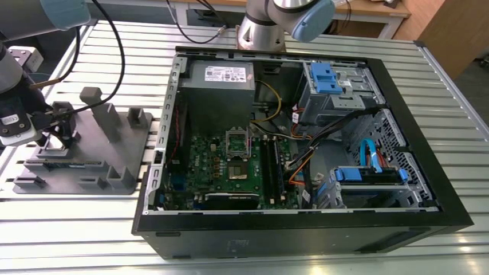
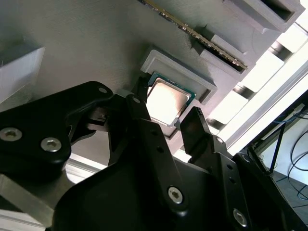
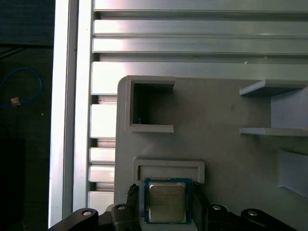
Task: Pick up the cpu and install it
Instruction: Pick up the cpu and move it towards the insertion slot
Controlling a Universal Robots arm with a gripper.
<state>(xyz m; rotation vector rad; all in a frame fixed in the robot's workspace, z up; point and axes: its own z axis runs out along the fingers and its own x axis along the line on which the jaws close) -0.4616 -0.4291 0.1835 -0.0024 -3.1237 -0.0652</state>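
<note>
The cpu (image 2: 167, 100) (image 3: 166, 203) is a small square chip with a pale metal top and a green rim. It lies flat in a raised nest of the grey holder tray (image 1: 114, 149). In both wrist views my gripper (image 2: 168, 105) (image 3: 166, 207) sits over the chip, its two black fingers (image 2: 143, 89) part open on either side of it. The chip rests in its nest, not lifted. In the exterior view my gripper (image 1: 47, 134) is at the tray's left end. The green motherboard (image 1: 217, 166) with its metal-framed socket (image 1: 238, 172) lies inside the open computer case (image 1: 428, 189), to the exterior view's right.
The tray carries several upright grey blocks (image 1: 99, 112) and slots (image 3: 147, 108) close to the nest, and a memory stick (image 2: 192, 31) stands in one slot. Black cables (image 1: 114, 51) hang above the tray. The slatted metal table (image 1: 77, 229) surrounds everything.
</note>
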